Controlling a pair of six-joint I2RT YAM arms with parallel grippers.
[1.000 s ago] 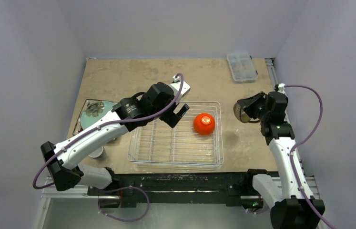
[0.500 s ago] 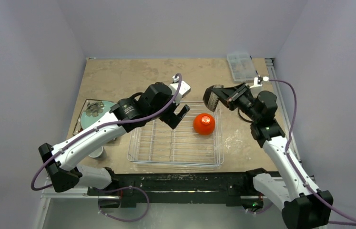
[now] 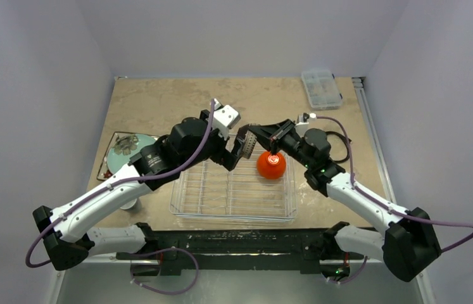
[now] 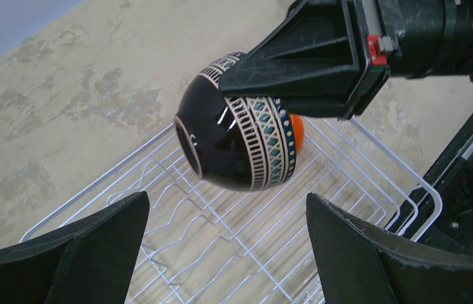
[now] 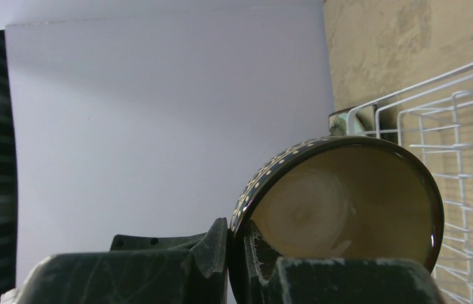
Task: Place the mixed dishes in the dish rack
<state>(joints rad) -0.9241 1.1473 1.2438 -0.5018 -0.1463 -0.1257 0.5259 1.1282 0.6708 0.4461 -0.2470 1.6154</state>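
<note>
One racked: orange bowl (image 3: 271,164) sits in the dish rack (image 3: 233,212). My right end effector (image 5: 237,253) pinches the dark brown bowl (image 4: 233,136) by its rim, tilted above the rack. The left end effector (image 4: 227,244) is wide and empty, just beside. Next, I reckon, close the left on it, then release the right.

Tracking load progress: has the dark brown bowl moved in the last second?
Yes. Held by the right pincer, the dark brown bowl has swung left, from right of the dish rack to above its far edge.

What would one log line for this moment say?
right gripper: shut on dark brown bowl, over dish rack | left gripper: open | orange bowl: in rack
</note>
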